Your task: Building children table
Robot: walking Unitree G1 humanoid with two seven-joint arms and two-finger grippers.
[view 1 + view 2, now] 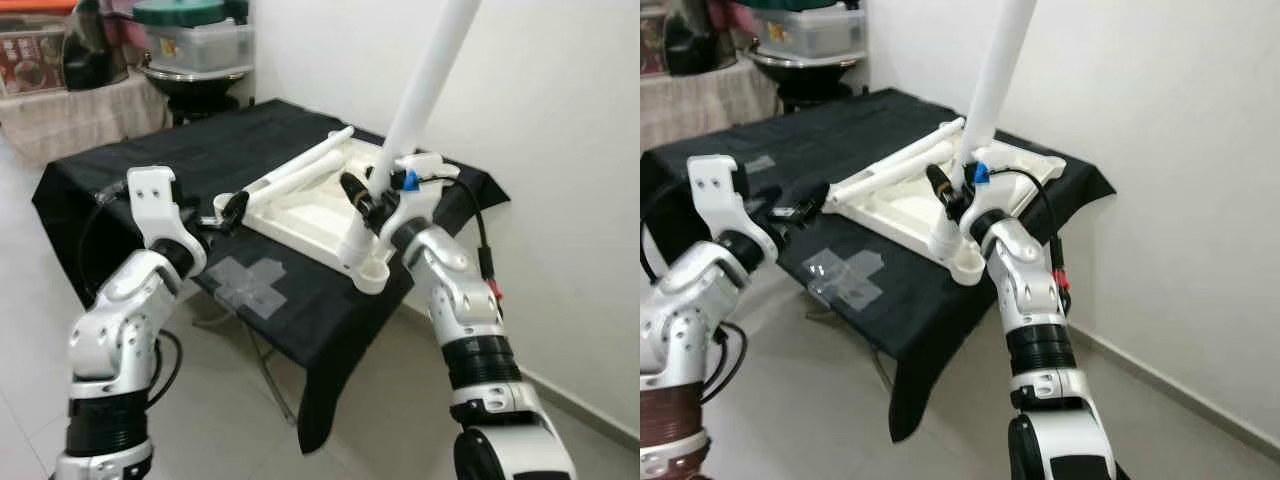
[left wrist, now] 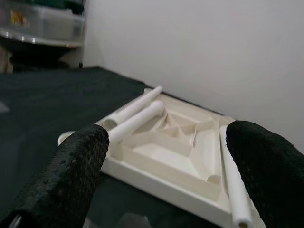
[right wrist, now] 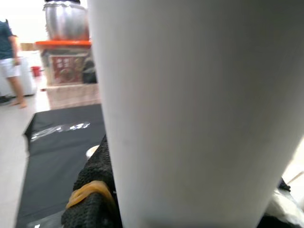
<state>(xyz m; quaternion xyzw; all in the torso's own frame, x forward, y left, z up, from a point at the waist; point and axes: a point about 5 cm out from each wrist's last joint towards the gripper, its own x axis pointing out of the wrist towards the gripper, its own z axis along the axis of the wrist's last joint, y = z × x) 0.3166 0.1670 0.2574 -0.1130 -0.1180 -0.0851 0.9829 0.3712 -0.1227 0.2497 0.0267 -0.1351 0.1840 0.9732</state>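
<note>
Right gripper (image 1: 372,200) jaws closed around a white table leg (image 1: 420,95), low on its shaft; the leg stands nearly upright, leaning slightly away toward the wall, its foot at the near corner socket of the tabletop (image 1: 330,205). In the right wrist view the leg (image 3: 190,114) sits directly against one black finger (image 3: 97,185).

Left gripper (image 1: 232,207) jaws wide apart, holding nothing, poised at the left corner of the tabletop. Left wrist view: both fingers (image 2: 76,166) spread either side of the ribbed underside (image 2: 166,152).

Tabletop lies upside down on a black cloth (image 1: 180,160) covering a folding table, close to the white wall. Two further white legs (image 1: 305,170) lie side by side across its far-left edge; another leg (image 2: 232,185) lies along the opposite side. Grey tape cross (image 1: 250,280) on the cloth near the front edge.

Background: a shelf with a green-lidded container (image 1: 195,35); a person (image 3: 9,61) stands far off.
</note>
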